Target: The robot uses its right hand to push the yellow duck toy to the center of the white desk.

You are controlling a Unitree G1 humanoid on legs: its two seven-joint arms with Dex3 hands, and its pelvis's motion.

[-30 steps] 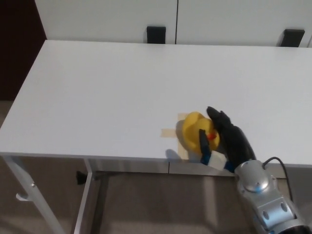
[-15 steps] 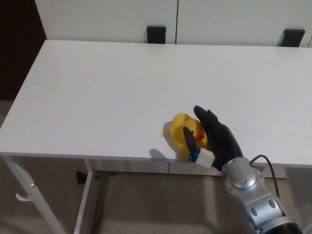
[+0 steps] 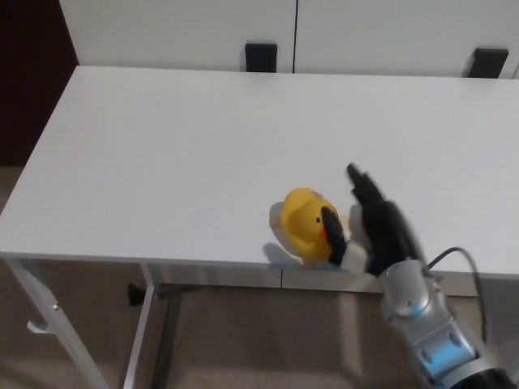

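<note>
Single head view, no second view to share scene. Camera high above near edge of desk (image 3: 203,138), looking steeply down and forward. Desk fills most of frame: far edge near top, left corners in frame, right end cut off. Floor shows under near edge. Right hand (image 3: 375,228) enters bottom right, nearest lens.
</note>
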